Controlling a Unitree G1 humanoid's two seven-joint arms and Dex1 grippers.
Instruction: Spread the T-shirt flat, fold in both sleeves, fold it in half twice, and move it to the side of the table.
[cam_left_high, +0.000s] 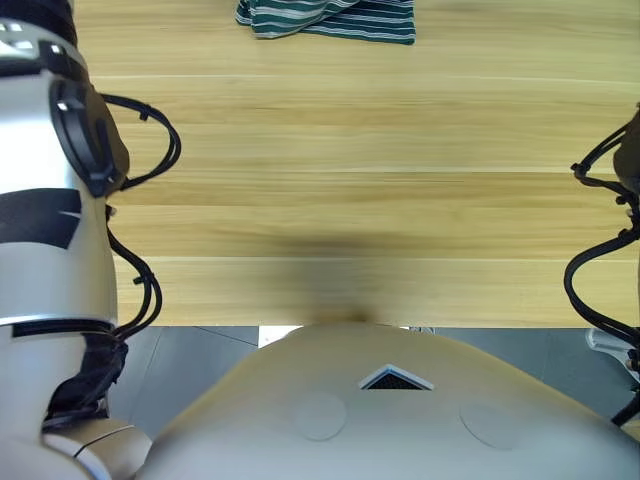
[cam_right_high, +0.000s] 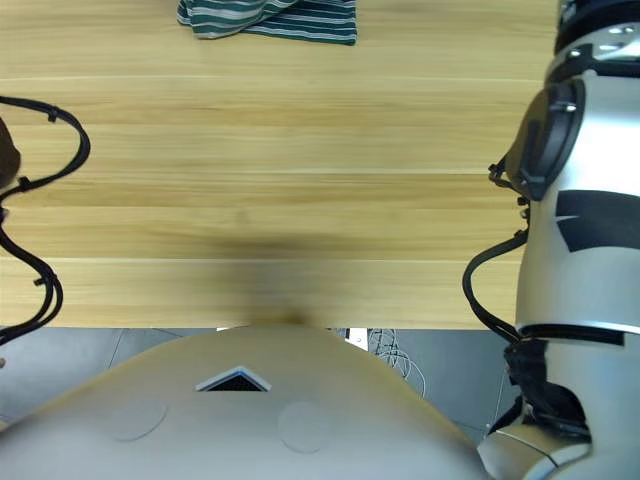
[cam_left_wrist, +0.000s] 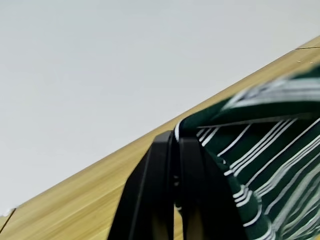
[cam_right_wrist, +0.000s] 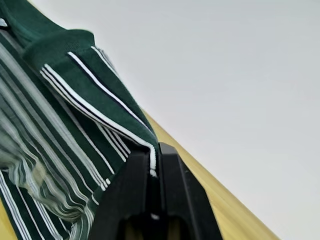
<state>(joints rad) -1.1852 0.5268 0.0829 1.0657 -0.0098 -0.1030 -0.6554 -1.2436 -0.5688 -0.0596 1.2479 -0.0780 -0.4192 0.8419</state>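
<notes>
T-shirt (cam_left_high: 325, 20): dark green with thin white stripes, held up creased by both grippers over the far part of the table, a little to the robot's left of centre in the left eye view; its upper part is cut off by the frame edge.
Table (cam_left_high: 350, 200): light wood-grain top running across both eye views; the near and middle parts are bare wood.
Left gripper (cam_left_wrist: 176, 142): two black fingers pressed close together, pinching an edge of the T-shirt at their tips; the striped cloth spreads away from the fingertips over the wooden top.
Left fingers (cam_left_wrist: 155, 190): parallel, with only a narrow slit between them.
Right gripper (cam_right_wrist: 153, 161): two black fingers closed on a fold of the T-shirt; a white-striped hem shows in the slit between the tips.
Cloth at the right gripper: a ribbed green band with white stripes rises from the fingertips, and looser, blurred folds hang beside it.
Lift of the cloth: the gripped parts are raised off the table.
Table edge: in both wrist views it runs on a slant behind the fingers, against a plain pale background.
Left arm (cam_left_high: 50, 200) and right arm (cam_right_high: 590, 200): one at each side of the table, well apart, with black cables looping beside them.
</notes>
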